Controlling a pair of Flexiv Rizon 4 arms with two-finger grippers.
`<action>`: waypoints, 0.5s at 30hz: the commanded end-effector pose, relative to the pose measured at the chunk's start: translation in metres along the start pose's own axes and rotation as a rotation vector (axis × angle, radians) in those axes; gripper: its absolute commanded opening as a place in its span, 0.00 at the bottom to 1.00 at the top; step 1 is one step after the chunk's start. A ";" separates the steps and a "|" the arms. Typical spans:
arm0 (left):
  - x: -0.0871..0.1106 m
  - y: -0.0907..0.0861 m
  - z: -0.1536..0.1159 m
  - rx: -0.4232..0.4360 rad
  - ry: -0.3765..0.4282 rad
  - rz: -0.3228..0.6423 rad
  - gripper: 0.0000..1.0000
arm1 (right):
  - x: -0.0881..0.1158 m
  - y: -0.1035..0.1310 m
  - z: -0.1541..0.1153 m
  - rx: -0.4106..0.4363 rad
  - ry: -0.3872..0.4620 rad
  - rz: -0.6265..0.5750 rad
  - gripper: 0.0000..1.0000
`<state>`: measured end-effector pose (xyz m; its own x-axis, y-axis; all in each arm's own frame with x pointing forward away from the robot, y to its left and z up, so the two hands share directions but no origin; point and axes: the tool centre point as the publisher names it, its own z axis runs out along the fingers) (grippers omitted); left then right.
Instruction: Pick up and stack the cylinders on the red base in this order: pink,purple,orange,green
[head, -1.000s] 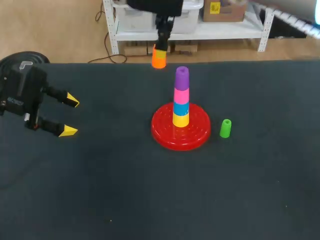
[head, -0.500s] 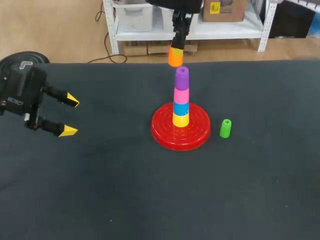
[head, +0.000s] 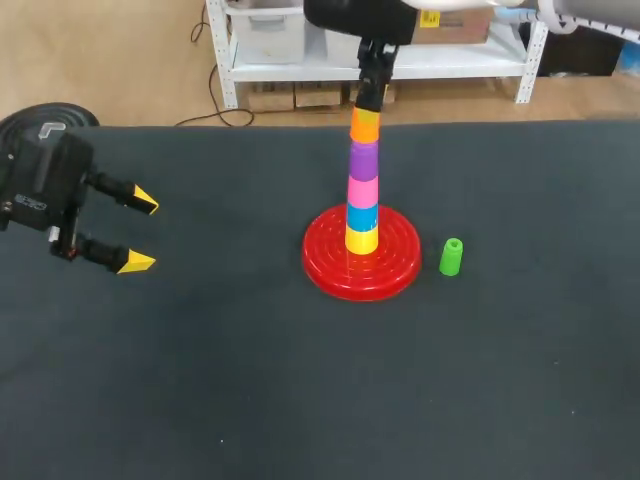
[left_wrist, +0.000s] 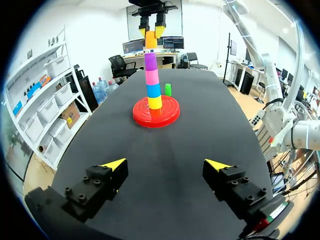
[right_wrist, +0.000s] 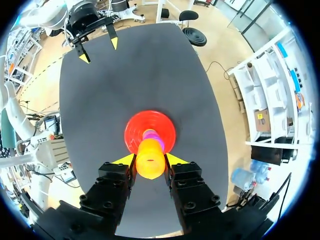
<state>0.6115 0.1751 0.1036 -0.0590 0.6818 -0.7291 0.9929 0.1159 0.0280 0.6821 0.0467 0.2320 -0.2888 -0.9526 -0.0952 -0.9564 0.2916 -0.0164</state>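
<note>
Right tool: my right tool (head: 368, 98) hangs over the stack (head: 363, 200) at the far side of the desk (head: 250, 380), its 2 fingers (right_wrist: 119, 172) pressed on the orange (head: 365, 124) from 2 sides.
Orange: it tops the stack, directly over the purple (head: 364, 157); from the head camera the 2 look in contact, but I cannot tell if it is fully seated.
Stack: 5 cylinders, upright on the middle of the base (head: 328, 262); from the bottom I read yellow (head: 361, 241), blue (head: 362, 217), pink (head: 363, 190), purple, orange.
Base: red, round, flat on the desk, nearer the far edge than the near one.
Green: the green (head: 451, 257) stands upright on the desk just beside the base, on its right, not touching it.
Left tool: my left tool (head: 142, 232) hovers low at the desk's left side, well apart from the base, fingers spread wide with nothing between them.
Left wrist camera: the stack stands ahead of the left tool, with the green past the base and my right tool on top.
</note>
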 end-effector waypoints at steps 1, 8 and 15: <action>0.001 0.000 0.000 -0.002 -0.004 0.003 1.00 | -0.003 -0.003 0.002 -0.006 0.012 -0.002 0.00; 0.001 0.000 0.000 -0.002 -0.004 0.003 1.00 | -0.003 -0.005 0.002 -0.020 0.028 -0.005 0.00; 0.001 0.000 0.000 -0.002 -0.004 0.003 1.00 | -0.004 -0.005 0.004 -0.028 0.037 -0.012 0.00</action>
<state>0.6115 0.1751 0.1036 -0.0590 0.6818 -0.7291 0.9929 0.1159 0.0280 0.6851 0.0475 0.2284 -0.2786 -0.9584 -0.0615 -0.9603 0.2788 0.0057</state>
